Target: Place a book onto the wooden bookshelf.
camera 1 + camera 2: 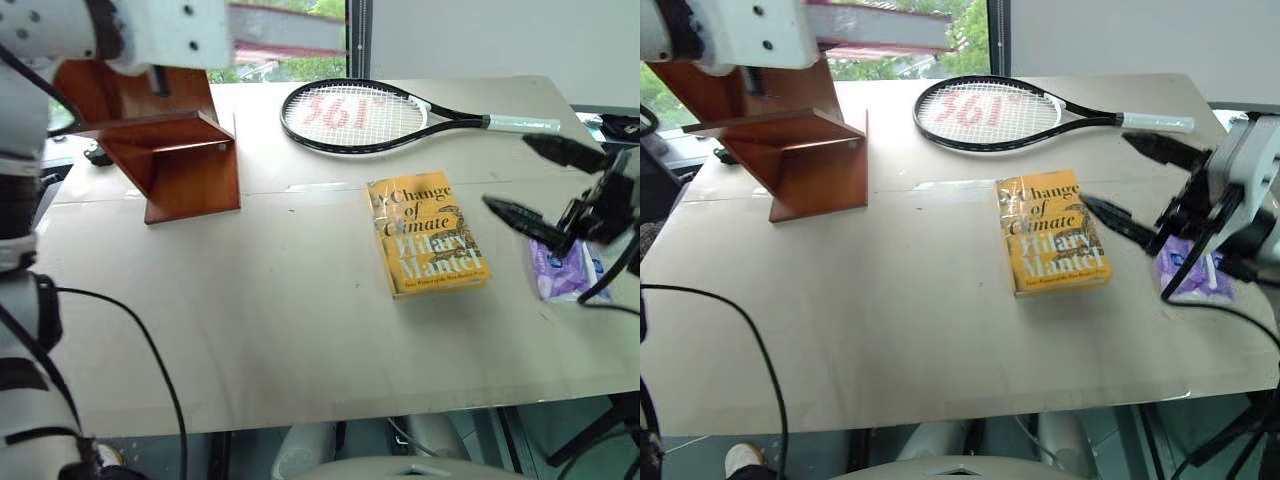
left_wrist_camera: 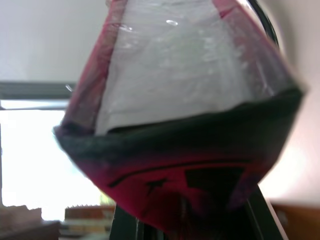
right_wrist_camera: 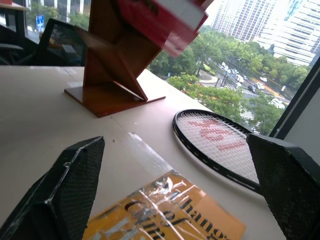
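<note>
1. The left claw is clamped on the book [image 2: 175, 150]; in the left wrist view the pink cover and the pale page edges rise straight out of its grip. In the right wrist view the book [image 3: 165, 20] shows at the top of the frame, held up in the air against the upper boards of the wooden bookshelf [image 3: 112, 75].
2. The right claw [image 1: 550, 185], at the right edge of the left eye view, has its fingers spread wide apart and grips nothing. It hangs above the counter [image 1: 250, 330], over a purple packet [image 1: 562, 272] lying by the right edge.
3. Outward from there, a yellow-orange book [image 1: 428, 235] lies flat at the centre of the frame, and a tennis racket [image 1: 360, 115] lies at upper centre.
4. The wooden bookshelf [image 1: 175, 160] stands in the upper left of the frame, with the left arm raised over it.
5. Step in hand, as I judge it: the carry is done and the placing is underway, with the book not yet resting on a board.
6. The next move calls for lowering the book into a slanted bay, letting its edge seat against the wood, then parting the left claw without tipping the shelf.
</note>
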Robot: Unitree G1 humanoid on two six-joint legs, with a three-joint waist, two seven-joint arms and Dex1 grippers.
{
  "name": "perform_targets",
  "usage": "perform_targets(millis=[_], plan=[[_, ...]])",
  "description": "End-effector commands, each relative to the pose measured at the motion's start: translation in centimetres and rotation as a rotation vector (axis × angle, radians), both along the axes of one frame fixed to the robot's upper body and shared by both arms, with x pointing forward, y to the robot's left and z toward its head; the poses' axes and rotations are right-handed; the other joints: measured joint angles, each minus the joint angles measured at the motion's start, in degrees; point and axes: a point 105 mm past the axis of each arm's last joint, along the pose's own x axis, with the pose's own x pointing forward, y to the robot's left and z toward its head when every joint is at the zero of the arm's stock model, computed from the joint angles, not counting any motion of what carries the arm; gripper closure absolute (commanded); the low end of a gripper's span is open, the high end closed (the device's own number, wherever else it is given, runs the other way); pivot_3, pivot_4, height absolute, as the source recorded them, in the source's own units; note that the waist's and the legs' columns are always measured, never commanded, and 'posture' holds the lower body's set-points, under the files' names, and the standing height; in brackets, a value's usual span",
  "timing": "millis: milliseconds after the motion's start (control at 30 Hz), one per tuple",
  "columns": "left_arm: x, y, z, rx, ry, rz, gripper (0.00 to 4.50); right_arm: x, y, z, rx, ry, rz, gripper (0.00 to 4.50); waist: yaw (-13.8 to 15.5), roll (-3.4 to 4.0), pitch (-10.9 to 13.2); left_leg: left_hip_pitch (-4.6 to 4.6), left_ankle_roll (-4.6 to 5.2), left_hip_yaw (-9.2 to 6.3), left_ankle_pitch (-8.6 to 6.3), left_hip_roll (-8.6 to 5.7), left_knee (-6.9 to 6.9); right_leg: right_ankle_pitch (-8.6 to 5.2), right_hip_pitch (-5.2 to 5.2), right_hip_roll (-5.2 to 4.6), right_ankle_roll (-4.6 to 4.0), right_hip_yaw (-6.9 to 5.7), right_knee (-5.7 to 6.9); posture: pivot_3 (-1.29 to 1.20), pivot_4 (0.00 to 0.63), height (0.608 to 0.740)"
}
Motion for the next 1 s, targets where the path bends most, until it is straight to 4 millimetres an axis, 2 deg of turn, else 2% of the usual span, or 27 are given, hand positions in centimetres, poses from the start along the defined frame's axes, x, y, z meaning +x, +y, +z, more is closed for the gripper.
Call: perform_targets(millis=[33, 100, 167, 233, 333, 500, 733, 900, 1000], plan=[[-0.7, 2.6, 1.4, 0.032, 0.006, 0.146, 4.31, 0.0, -0.4, 2.2, 0.05, -0.008, 0.022, 0.01, -0.31, -0.02, 0.01, -0.01, 0.0, -0.04, 0.0, 0.01, 0.0, 0.0, 0.0, 0.0, 0.0, -0.05, -0.01, 0.0, 0.15, 0.74], [-0.7, 3.8, 1.4, 0.052, 0.03, 0.219, 4.31, 0.2, -0.5, 2.5, 0.046, -0.012, 0.027, 0.01, -0.25, -0.03, 0.0, -0.18, 0.0, -0.12, 0.0, 0.01, 0.02, 0.0, -0.11, -0.01, 0.0, -0.15, -0.01, 0.0, 0.15, 0.74], [-0.9, 4.5, 1.5, 0.057, 0.053, 0.269, 4.31, 0.3, -0.4, 2.5, 0.034, -0.022, 0.03, 0.01, -0.26, -0.04, 0.01, -0.88, 0.0, -0.27, 0.0, -0.01, 0.55, 0.0, -0.51, -0.02, 0.01, -0.38, 0.14, 0.0, 0.15, 0.74], [-1.0, 5.1, 1.7, 0.072, 0.065, 0.314, 4.31, 0.4, -0.5, 2.6, 0.03, -0.031, 0.035, 0.01, -0.41, -0.04, 0.01, -1.12, 0.01, -0.29, 0.0, -0.11, 0.7, 0.01, -0.69, -0.11, 0.02, -0.4, 0.18, 0.0, 0.15, 0.74], [-1.0, 6.3, 2.2, 0.085, 0.075, 0.388, 4.31, 0.5, -0.7, 2.7, 0.037, -0.043, 0.033, 0.01, -0.63, -0.04, 0.01, -1.17, 0.01, -0.28, 0.0, -0.15, 0.73, 0.02, -0.73, -0.13, 0.03, -0.39, 0.19, 0.0, 0.15, 0.74], [-0.1, 7.2, 1.0, 0.068, 0.127, 0.509, 4.31, 0.1, -0.5, 2.5, 0.015, -0.048, 0.059, 0.01, -1.09, -0.03, 0.01, -1.02, 0.01, -0.18, 0.0, -0.13, 0.67, 0.02, -0.82, -0.12, 0.03, -0.22, 0.52, 0.0, 0.15, 0.74], [1.2, 6.0, -1.1, 0.033, 0.213, 0.522, 4.31, -0.3, -0.3, 2.6, 0.002, -0.062, 0.065, 0.01, -1.1, -0.05, 0.01, -0.92, 0.01, -0.07, 0.0, -0.13, 0.8, 0.02, -0.84, -0.11, 0.03, -0.07, 0.88, 0.0, 0.15, 0.74], [2.7, 6.4, -2.2, 0.053, 0.195, 0.572, 4.31, -0.4, -0.2, 2.4, -0.006, -0.067, 0.073, 0.01, -0.57, -0.04, 0.0, -0.88, 0.01, -0.07, 0.0, -0.14, 0.83, 0.02, -0.82, -0.12, 0.03, -0.07, 0.93, 0.0, 0.15, 0.74], [4.3, 6.7, -3.1, 0.058, 0.17, 0.61, 4.31, -0.3, -0.2, 2.5, -0.006, -0.068, 0.08, 0.01, -0.42, 0.07, -0.09, -0.73, -0.01, -0.04, 0.02, -0.14, 0.86, 0.02, -0.74, -0.13, 0.03, -0.04, 1.05, 0.0, 0.15, 0.74]])
